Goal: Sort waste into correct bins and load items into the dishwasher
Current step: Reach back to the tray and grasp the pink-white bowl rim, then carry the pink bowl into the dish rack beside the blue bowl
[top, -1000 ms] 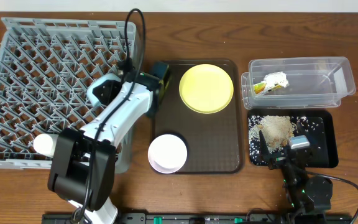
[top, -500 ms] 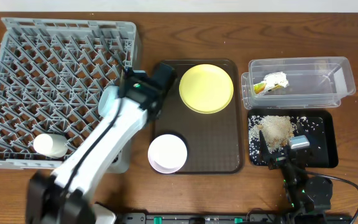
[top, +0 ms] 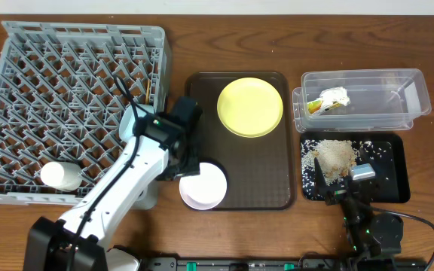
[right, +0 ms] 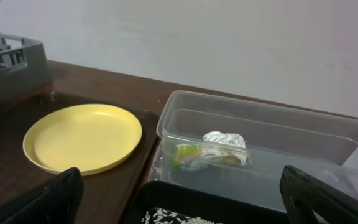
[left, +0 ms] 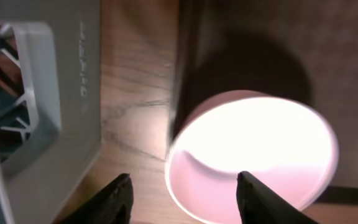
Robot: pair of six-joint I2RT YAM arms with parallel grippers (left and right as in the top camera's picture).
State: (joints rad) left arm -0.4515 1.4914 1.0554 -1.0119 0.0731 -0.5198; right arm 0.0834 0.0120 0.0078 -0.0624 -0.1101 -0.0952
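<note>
The cream-white bowl (top: 206,187) (left: 253,155) stands on the front left of the brown tray. My left gripper (top: 185,162) (left: 185,199) hangs open over its left rim. One fingertip (left: 253,196) is above the bowl's inside and the other is above the table wood; nothing is held. The yellow plate (top: 250,107) (right: 82,137) lies at the tray's back. The wrapper (top: 328,101) (right: 213,149) is in the clear tub (top: 405,94). Rice grains (top: 336,156) lie in the black tray (top: 398,177), above which my right gripper (top: 334,184) (right: 185,208) hovers wide open. A white cup (top: 60,175) lies in the grey rack (top: 21,45).
The rack's right wall (left: 61,93) stands close to the left of the bowl, with a strip of bare table between them. The brown serving tray (top: 273,181) fills the middle. A pale grey-blue shape (top: 148,197) shows partly under my left arm at the rack's front right corner.
My left gripper has swung from the brown tray's far left corner toward the front and now hangs over the bowl's left rim. The right arm has not moved.
</note>
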